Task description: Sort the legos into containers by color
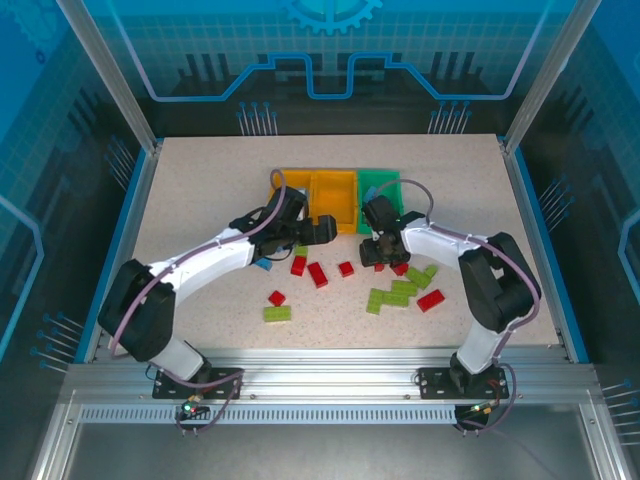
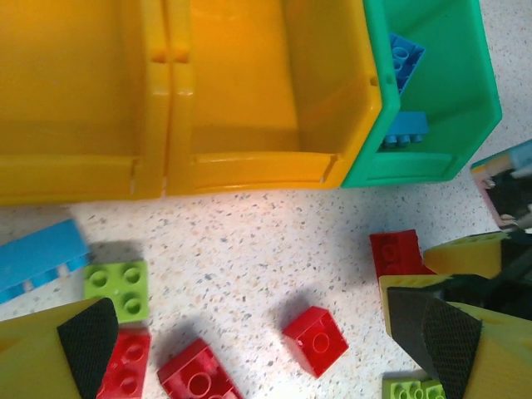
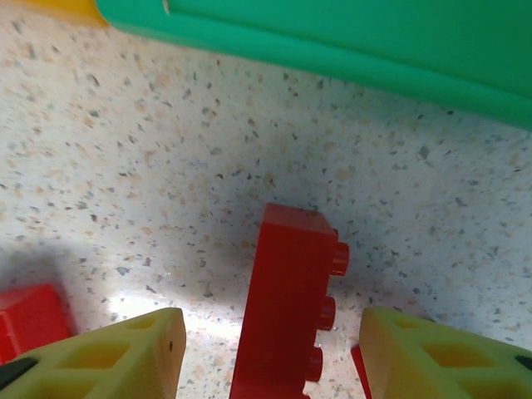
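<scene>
Three containers stand in a row at the back: two orange-yellow bins and a green bin with two light blue legos inside. My left gripper hangs open and wide over the table in front of the bins, nothing between its pads. My right gripper is low in front of the green bin wall. Its fingers stand astride a long red lego lying on its side, with a gap on both sides.
Loose legos lie across the middle of the table: red ones, lime green ones, and a light blue one near my left finger. The two grippers work close together.
</scene>
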{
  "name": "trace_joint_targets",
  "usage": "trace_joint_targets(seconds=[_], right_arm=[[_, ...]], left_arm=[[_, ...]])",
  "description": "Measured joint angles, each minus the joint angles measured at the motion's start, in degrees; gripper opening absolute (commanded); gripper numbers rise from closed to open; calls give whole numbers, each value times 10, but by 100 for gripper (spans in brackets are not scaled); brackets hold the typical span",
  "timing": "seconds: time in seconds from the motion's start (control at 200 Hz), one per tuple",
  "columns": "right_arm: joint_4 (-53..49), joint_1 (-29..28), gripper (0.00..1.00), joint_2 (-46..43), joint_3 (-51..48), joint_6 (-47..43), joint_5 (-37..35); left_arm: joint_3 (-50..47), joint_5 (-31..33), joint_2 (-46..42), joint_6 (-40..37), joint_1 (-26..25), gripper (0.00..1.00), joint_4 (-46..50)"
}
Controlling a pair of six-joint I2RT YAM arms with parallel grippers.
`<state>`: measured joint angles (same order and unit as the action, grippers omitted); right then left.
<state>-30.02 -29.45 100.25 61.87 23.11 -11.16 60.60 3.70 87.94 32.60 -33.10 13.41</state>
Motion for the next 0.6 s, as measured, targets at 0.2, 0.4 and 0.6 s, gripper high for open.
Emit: trace_joint_targets(seconds=[0.2,0.4,0.6], right_arm=[[-2,-2,39,17,13,1,-6],[-11,-11,22,21,22,7,-13],[-23,-16,21,13,62,9,-12]], left_arm=[[-48,19,-54,4,3,99,-1],[-84,32,-78,5,7,99,0],[-112,43,-100,5,11,99,3]])
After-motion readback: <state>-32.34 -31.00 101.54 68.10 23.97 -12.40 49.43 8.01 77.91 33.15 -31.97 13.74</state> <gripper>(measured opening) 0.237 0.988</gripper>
